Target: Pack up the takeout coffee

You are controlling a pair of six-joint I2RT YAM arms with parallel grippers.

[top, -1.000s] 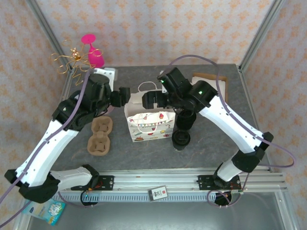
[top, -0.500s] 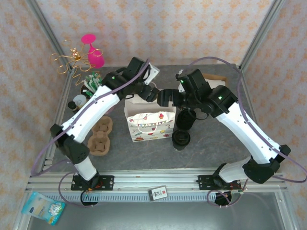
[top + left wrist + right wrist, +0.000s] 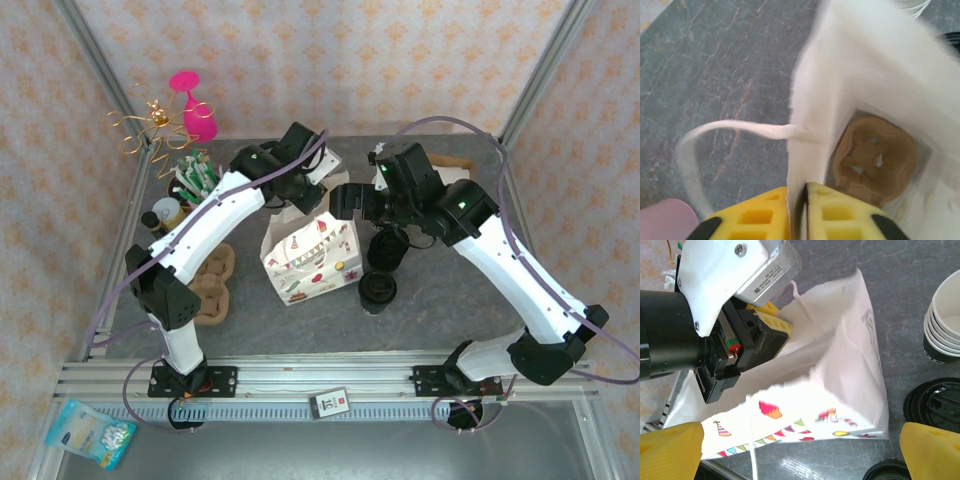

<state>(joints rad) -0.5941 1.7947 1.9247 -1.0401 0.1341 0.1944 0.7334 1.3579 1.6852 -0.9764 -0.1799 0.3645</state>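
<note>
A white paper bag [image 3: 312, 258] printed with party pictures stands tilted at the table's middle, mouth open. My left gripper [image 3: 300, 193] is shut on its rear rim; the paper wall [image 3: 807, 100] sits pinched between the yellow fingers [image 3: 840, 215]. A brown pulp cup carrier [image 3: 872, 160] lies at the bottom inside the bag. My right gripper [image 3: 345, 200] hovers open over the bag's right side [image 3: 840, 365], nothing between its fingers [image 3: 927, 450]. I cannot pick out the takeout coffee with certainty.
Lidless cups [image 3: 385, 245] [image 3: 945, 315] are stacked right of the bag, with black lids [image 3: 378, 290] [image 3: 935, 400] in front. Another pulp carrier [image 3: 212, 285] lies at the left under my left arm. A pink glass [image 3: 195, 112] and a wooden tray [image 3: 455, 163] stand at the back.
My left arm swung from the left side over to the bag and its gripper closed on the rear rim. The bag now tilts and has turned. My right arm drew back slightly rightward.
</note>
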